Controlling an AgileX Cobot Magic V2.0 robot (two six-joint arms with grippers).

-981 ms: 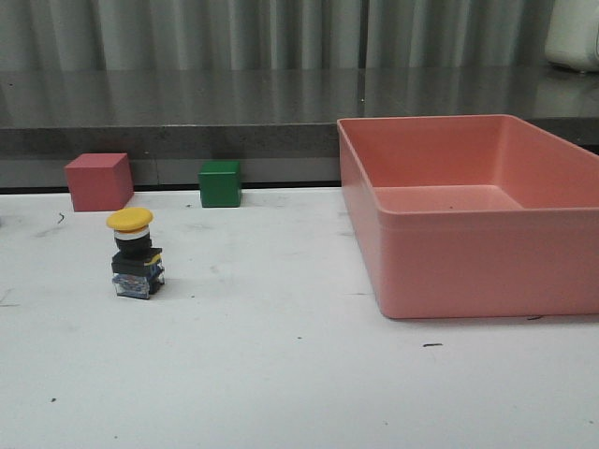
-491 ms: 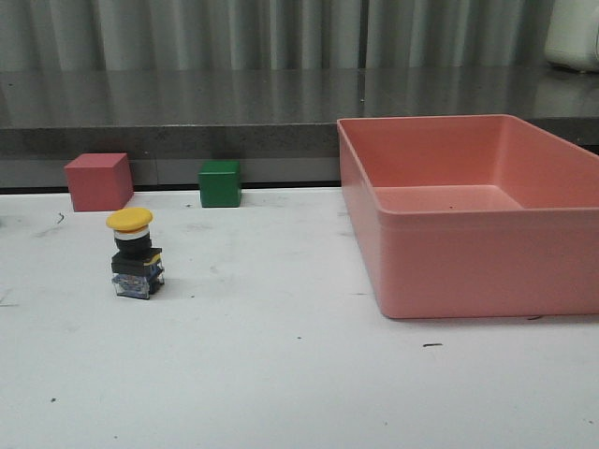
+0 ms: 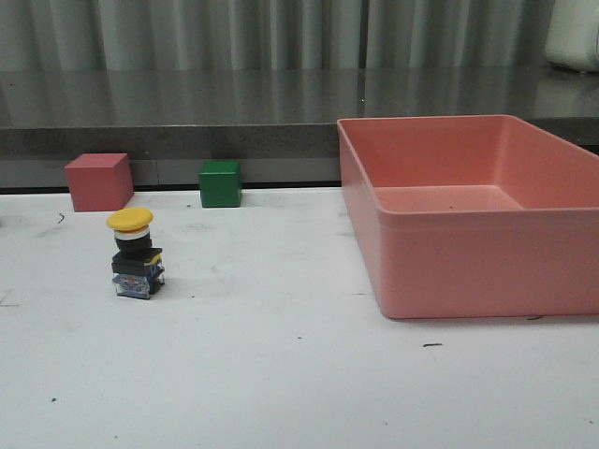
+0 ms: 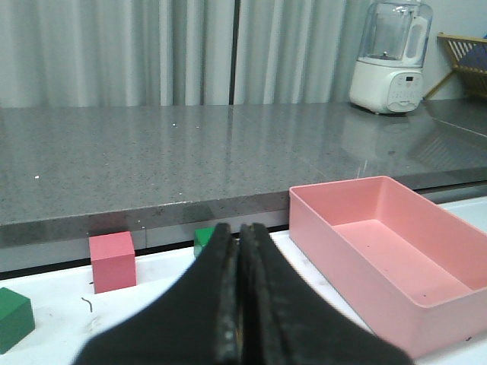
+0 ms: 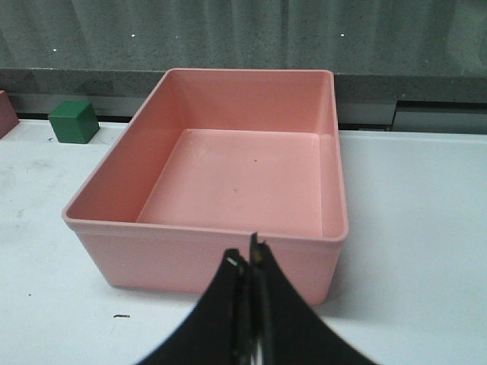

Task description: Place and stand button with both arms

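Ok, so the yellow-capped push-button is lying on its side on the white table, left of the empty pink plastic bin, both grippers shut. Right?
Not quite: the yellow-capped push-button stands upright, cap on top, as the front view shows. The rest holds: it is left of the empty pink plastic bin, and the left gripper and right gripper are shut.

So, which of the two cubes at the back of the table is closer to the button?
The pink cube: it sits just behind the button, at the far left. The green cube stands further right, toward the bin.

Low frontal look across the worktop (image 3: 281, 374) toward the pink bin (image 3: 468, 215); wrist views higher, facing that bin (image 4: 373, 243) (image 5: 228, 182) — shared by all three.
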